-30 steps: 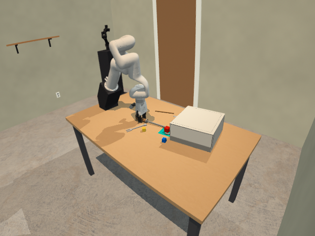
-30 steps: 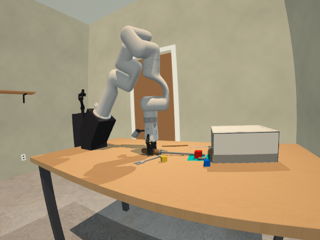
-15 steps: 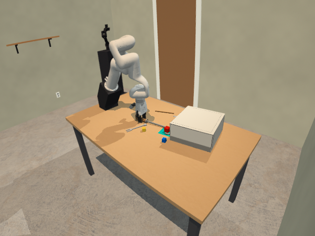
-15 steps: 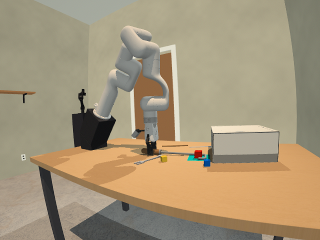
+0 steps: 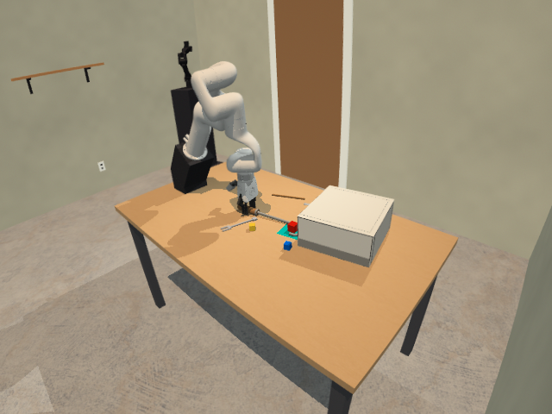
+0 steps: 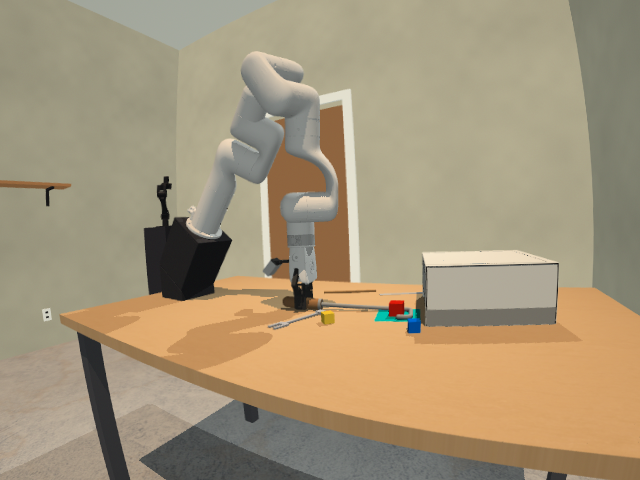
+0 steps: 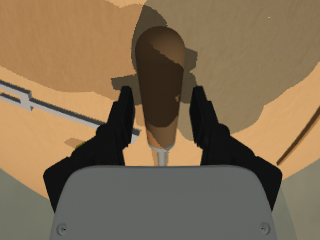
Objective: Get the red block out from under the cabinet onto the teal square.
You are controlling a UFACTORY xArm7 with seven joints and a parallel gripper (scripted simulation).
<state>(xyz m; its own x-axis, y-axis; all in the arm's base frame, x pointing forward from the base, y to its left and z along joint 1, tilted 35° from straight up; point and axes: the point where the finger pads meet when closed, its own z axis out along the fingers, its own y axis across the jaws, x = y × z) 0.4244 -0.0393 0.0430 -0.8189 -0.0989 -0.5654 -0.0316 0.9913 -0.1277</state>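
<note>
Exterior view: red block (image 6: 396, 307) – small, cube-shaped – on the teal square (image 6: 388, 316); jaws parted, gripping nothing.

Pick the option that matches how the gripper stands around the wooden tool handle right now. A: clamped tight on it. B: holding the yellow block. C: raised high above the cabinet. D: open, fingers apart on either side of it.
D: in the wrist view the fingers stand off either side of the wooden handle, with gaps showing, so the gripper is open.
</note>
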